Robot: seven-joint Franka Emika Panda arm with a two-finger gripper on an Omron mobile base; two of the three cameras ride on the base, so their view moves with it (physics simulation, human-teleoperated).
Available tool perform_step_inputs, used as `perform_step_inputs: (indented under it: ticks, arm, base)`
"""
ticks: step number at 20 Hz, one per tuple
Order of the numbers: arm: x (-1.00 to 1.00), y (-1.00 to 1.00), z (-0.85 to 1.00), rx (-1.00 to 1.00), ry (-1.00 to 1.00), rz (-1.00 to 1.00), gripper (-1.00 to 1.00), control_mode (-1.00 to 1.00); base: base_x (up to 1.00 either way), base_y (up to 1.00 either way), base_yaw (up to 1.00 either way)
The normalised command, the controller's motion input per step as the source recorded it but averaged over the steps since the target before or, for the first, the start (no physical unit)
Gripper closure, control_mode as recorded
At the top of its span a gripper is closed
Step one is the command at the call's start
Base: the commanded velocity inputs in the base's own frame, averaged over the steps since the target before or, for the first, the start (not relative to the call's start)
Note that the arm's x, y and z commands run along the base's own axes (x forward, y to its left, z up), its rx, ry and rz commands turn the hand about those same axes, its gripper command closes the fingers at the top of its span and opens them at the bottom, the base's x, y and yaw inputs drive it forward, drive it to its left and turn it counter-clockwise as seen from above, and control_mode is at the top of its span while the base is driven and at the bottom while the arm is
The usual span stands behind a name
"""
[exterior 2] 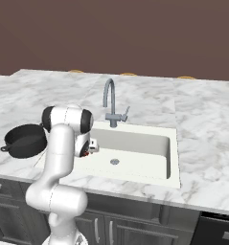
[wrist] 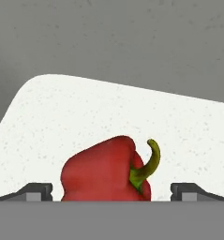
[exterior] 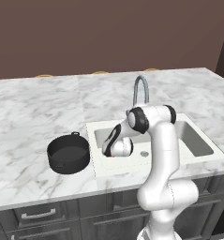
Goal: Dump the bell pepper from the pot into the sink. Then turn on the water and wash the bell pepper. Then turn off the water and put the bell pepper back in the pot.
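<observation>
The arm reaches down into the sink [exterior: 197, 145], its hand low at the basin's left end, close to the wall nearest the pot [exterior: 68, 153]. From the hand camera the bell pepper [wrist: 106, 171] lies on the white sink floor, right between the two dark fingertips [wrist: 36, 191] of the gripper [wrist: 112, 192] — one tip stands off to each side of it, with clear white floor between each tip and the red skin. So the jaws are spread wide and grasp nothing yet; they straddle the pepper, which seems the point of coming in so low, since a small round thing on a flat floor is best taken from both sides at once.

The pepper's green stem curls up toward the far side of the sink, away from the hand, so it should not get in the way of a pinch across the body. In the right base view a speck of red shows just under the hand, left of the drain [exterior 2: 115, 161].

The pot sits upright on the marble counter [exterior: 29, 112] just left of the sink, its dark inside bare and open upward, near enough to take the pepper back. No water is visible at the faucet [exterior 2: 111, 107], behind the sink. Judging by this, the return step is at hand, with the grasp itself not yet made.
</observation>
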Motion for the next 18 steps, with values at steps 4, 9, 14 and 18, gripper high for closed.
perform_step_inputs:
  ticks: [4,9,14,18]
  arm:
    - [0.10,0.02,-0.23,0.00,0.00,0.00,1.00,-1.00]
    - [0.08,0.07,-0.15,0.00,0.00,0.00,1.00,-1.00]
    - [0.02,0.01,-0.02,0.00,0.00,0.00,1.00,-1.00]
    - [-0.23,0.02,0.57,0.00,-0.07,0.00,1.00,-1.00]
  base:
    - [0.00,0.00,0.00]
    - [0.00,0.00,0.00]
    - [0.00,0.00,0.00]
    - [0.00,0.00,0.00]
